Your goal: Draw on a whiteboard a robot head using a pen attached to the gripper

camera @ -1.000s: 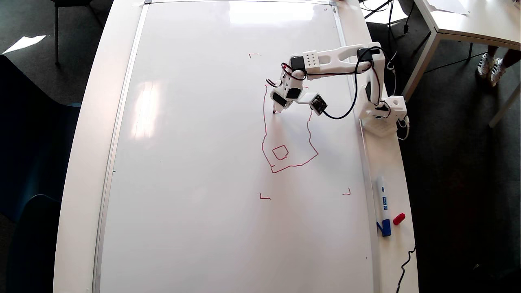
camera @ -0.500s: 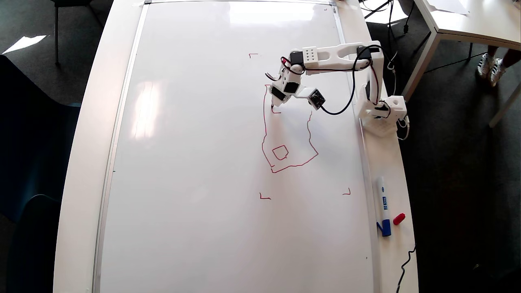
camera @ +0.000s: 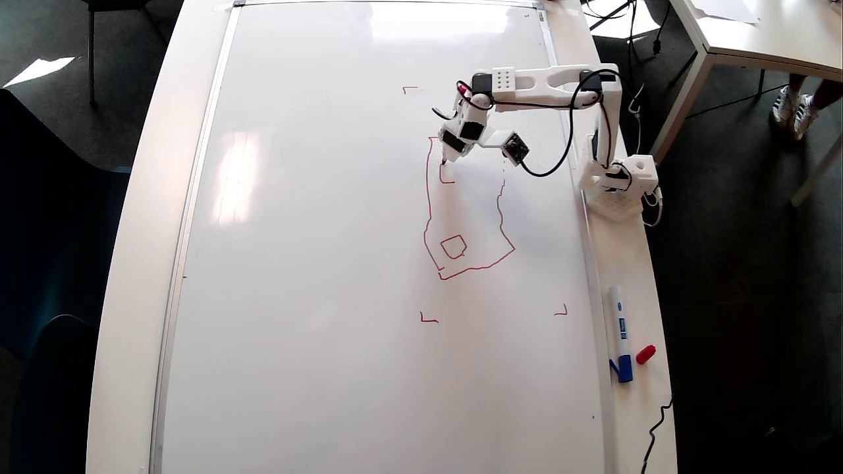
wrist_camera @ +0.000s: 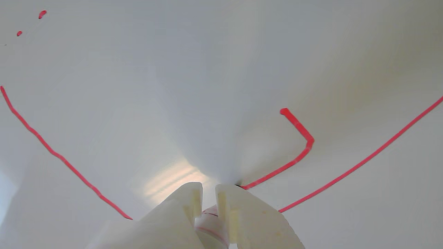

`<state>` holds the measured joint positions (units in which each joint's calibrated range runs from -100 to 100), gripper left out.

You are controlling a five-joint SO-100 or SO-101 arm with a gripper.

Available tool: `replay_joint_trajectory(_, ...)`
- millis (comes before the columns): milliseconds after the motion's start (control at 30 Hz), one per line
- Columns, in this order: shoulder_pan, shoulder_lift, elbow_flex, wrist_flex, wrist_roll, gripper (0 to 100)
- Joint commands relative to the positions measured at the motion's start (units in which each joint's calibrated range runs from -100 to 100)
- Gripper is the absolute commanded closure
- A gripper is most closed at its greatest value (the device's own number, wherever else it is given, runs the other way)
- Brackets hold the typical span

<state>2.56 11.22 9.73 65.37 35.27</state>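
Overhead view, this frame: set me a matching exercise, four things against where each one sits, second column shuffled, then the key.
Things:
1. pen
2. blue-capped marker
3. small closed square
4. loose red cap

Places:
A. on the tabletop rim right of the whiteboard, lying alongside its frame
B. inside the robot head outline, near its lower end
C. clamped in the gripper, tip at an unfinished red stroke
D. on the rim beside the blue cap, farther from the board

Pairs: 1-C, 2-A, 3-B, 4-D
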Motion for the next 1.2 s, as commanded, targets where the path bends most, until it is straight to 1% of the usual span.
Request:
replay_joint_trajectory(0,0.2,-5.1,4.2,0.7,0.5,99)
replay_joint_trajectory(300,-1.0,-10.8,12.6,0.6,0.0,99)
replay_joint_trajectory(400,-2.5,-11.0,12.6,0.6,-0.2,99)
replay_joint_trajectory(467,-4.1,-11.0,11.7,0.5,-2.0,99)
replay_joint_trajectory(600,-6.4,-11.0,11.7,0.0,-2.5,99)
replay_joint_trajectory(867,-7.5,-10.1,7.9,-0.4,-3.8,99)
replay_joint_trajectory(1167,-7.2,-8.1,7.5,-0.5,-3.6,99)
